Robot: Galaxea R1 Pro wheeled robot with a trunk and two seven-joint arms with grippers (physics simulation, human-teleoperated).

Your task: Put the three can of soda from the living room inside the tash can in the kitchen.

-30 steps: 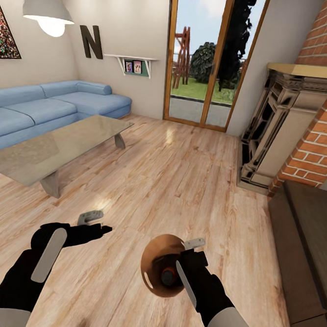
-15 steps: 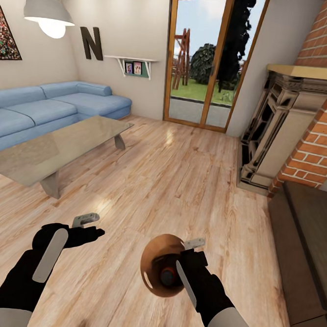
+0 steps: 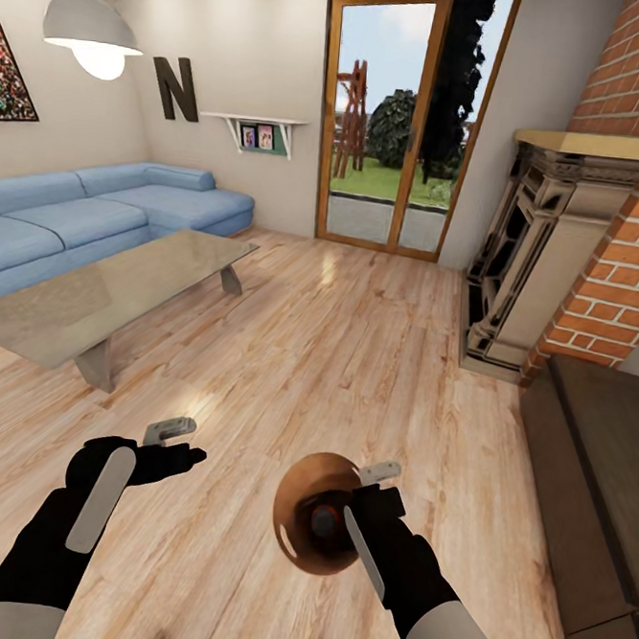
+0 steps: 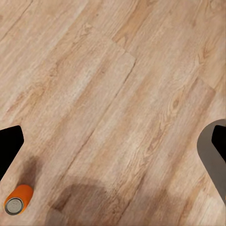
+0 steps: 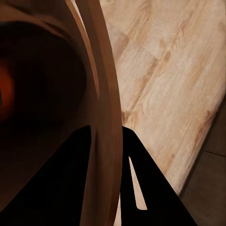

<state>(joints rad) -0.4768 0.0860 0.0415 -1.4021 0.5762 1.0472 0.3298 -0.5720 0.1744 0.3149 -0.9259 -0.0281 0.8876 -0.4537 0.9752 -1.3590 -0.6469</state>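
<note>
A two-armed robot stands on the wood floor [image 3: 356,342] of the living room. Its right claw [image 3: 370,501] is pinched on the near rim of the trash can [image 3: 301,496], one finger inside the wall and one outside, and holds the brown bin tipped with its mouth facing up toward the head camera. In the right wrist view the bin's curved wall [image 5: 101,94] runs between the two dark fingers [image 5: 141,183]. Inside the bin, just beside the right claw, lies a soda can [image 3: 325,522], orange-red against the dark interior; the right wrist view catches it as an orange glow [image 5: 5,92] deep in the shadowed hollow.

The left claw [image 3: 170,444] hangs empty over bare floorboards, its fingers spread wide apart. In the left wrist view a second soda can [image 4: 18,199], orange with a silver top, stands on the planks below that claw, off to the side of one finger [image 4: 9,146] and apart from it.

Well ahead of the left claw stand a glass coffee table [image 3: 110,293] and a blue corner sofa [image 3: 97,216]; a brick fireplace [image 3: 595,236] rises ahead of the right claw, with a glass door [image 3: 393,123] beyond.
</note>
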